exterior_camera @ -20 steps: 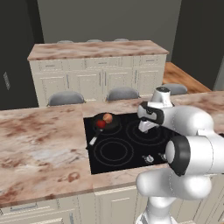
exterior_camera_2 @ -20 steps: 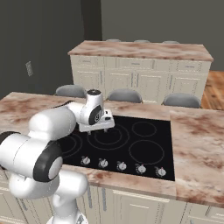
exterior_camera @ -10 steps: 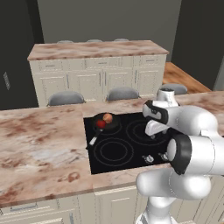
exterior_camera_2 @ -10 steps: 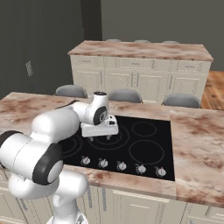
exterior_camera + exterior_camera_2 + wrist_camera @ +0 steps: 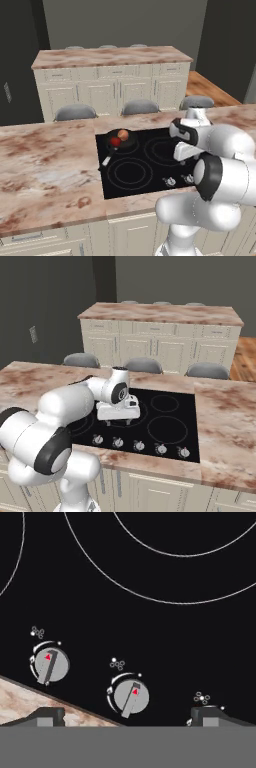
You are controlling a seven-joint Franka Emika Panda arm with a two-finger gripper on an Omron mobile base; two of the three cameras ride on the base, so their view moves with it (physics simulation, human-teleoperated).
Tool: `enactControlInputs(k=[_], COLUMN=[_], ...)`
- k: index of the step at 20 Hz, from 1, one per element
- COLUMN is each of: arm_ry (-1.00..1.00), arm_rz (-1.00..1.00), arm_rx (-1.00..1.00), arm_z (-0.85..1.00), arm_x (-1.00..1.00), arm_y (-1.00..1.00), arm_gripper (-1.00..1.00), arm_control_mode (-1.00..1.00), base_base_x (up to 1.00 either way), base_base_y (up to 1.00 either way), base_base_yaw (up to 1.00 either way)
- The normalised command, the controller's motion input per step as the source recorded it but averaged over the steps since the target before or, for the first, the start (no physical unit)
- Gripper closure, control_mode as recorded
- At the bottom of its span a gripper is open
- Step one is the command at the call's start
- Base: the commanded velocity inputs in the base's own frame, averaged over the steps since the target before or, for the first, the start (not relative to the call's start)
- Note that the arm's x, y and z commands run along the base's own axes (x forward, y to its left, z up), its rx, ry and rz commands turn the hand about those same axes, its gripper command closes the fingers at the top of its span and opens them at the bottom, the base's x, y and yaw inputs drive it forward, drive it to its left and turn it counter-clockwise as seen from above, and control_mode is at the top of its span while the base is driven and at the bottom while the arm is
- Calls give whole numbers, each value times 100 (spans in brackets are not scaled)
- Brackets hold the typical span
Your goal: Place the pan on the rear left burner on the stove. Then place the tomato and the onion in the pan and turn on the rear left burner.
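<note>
Pan (image 5: 121, 142) holds one tomato (image 5: 115, 142), one onion (image 5: 123, 134).

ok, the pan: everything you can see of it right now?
The pan is small, round and black. It sits flat at the rear left of the stove, with a long thin black handle running toward the front left and ending in a pale tip. The tomato and onion lie inside it, side by side. Nothing else touches it; the gripper hangs open, apart from it, over the knobs.
</note>
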Motion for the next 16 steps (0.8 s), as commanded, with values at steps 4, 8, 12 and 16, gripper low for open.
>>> enactControlInputs(k=[4,8,12,16], arm_ry=[6,4,3,2], arm_rz=[-1,0,0,0], arm_rx=[0,0,0,0], arm_z=[-19,-23,-18,-14], arm_x=[-30,-27,-9,0], arm_y=[-14,-8,0,0], arm_gripper=[-100,-100,-100,-100], arm_control_mode=[-100,-100,-100,-100], base_base_x=[0,0,0,0], base_base_y=[0,0,0,0], base_base_yaw=[0,0,0,0])
